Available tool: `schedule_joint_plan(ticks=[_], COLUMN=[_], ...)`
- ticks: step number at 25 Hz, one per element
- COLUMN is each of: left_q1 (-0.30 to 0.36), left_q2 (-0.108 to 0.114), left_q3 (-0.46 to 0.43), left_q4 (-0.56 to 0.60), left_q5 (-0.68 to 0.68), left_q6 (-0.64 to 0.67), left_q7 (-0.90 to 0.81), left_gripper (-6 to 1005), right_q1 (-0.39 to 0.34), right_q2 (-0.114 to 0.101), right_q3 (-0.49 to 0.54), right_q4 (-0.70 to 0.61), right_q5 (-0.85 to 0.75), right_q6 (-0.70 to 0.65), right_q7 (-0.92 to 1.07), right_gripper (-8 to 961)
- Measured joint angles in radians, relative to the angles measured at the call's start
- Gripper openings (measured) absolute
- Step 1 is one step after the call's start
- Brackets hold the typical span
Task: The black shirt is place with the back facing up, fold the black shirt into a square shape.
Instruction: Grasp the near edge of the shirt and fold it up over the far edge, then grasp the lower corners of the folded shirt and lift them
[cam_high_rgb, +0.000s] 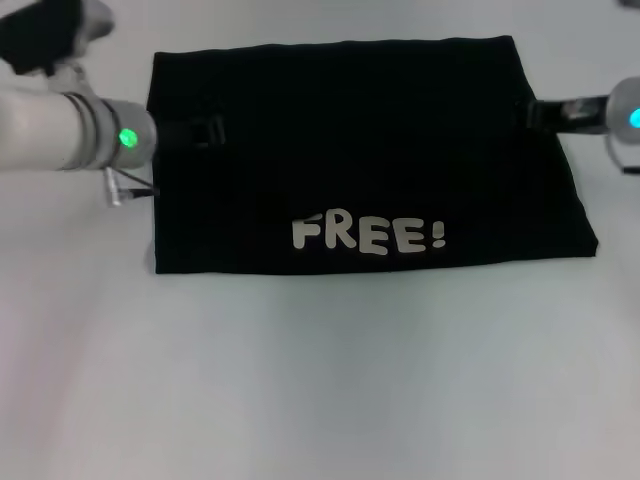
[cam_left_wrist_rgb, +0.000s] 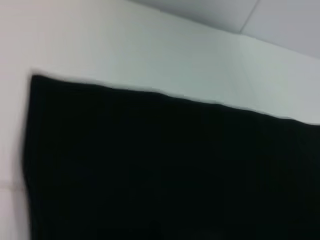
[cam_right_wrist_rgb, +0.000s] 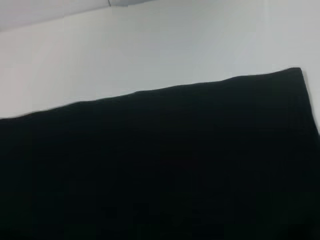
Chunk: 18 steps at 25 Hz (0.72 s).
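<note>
Head view: the black shirt (cam_high_rgb: 360, 150) lies folded into a broad rectangle on the white table (cam_high_rgb: 320, 380), filling the upper middle of the frame, with white lettering "FREE!" (cam_high_rgb: 368, 235) near its lower edge. The left gripper (cam_high_rgb: 200, 131) reaches in from the upper left onto the shirt's left edge; the right gripper (cam_high_rgb: 535, 113) meets the right edge at upper right. I cannot tell how either gripper's jaws stand, dark against dark cloth. Both wrist views show only black cloth on the pale table.

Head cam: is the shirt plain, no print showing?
No. The black shirt shows white "FREE!" lettering near its front edge.
</note>
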Motion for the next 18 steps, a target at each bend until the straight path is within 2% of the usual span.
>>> schedule_joint_plan(ticks=[2,4,6,7,8,12,16,18], left_q1=[0.011,0.022,0.04,0.054,0.072,0.142,0.18,0.188], left_q2=[0.041,0.081,0.103,0.11,0.113,0.104,0.085,0.078], left_q3=[-0.03,-0.128,-0.234,-0.281,-0.314,-0.359,-0.354,-0.35], left_q4=[0.039,0.063,0.075,0.081,0.092,0.114,0.102,0.083], left_q5=[0.0,0.0,0.002,0.004,0.003,0.002,0.01,0.012], left_q6=[0.181,0.35,0.467,0.516,0.553,0.627,0.588,0.536], left_q7=[-0.092,-0.126,-0.103,-0.078,-0.045,0.116,0.193,0.197], left_gripper=[168,187,240,283,327,468,577,581], right_q1=[-0.021,-0.044,-0.053,-0.055,-0.055,-0.059,-0.066,-0.07], right_q2=[-0.031,-0.05,-0.061,-0.066,-0.07,-0.075,-0.076,-0.076], right_q3=[0.017,0.055,0.099,0.121,0.144,0.176,0.178,0.178], right_q4=[-0.082,-0.176,-0.228,-0.24,-0.249,-0.255,-0.248,-0.247], right_q5=[0.002,0.001,-0.001,-0.002,-0.002,-0.002,-0.002,-0.002], right_q6=[-0.137,-0.262,-0.364,-0.406,-0.452,-0.52,-0.535,-0.535], right_q7=[0.078,0.141,0.172,0.176,0.177,0.177,0.176,0.175], right_gripper=[163,196,230,334,438,604,748,809])
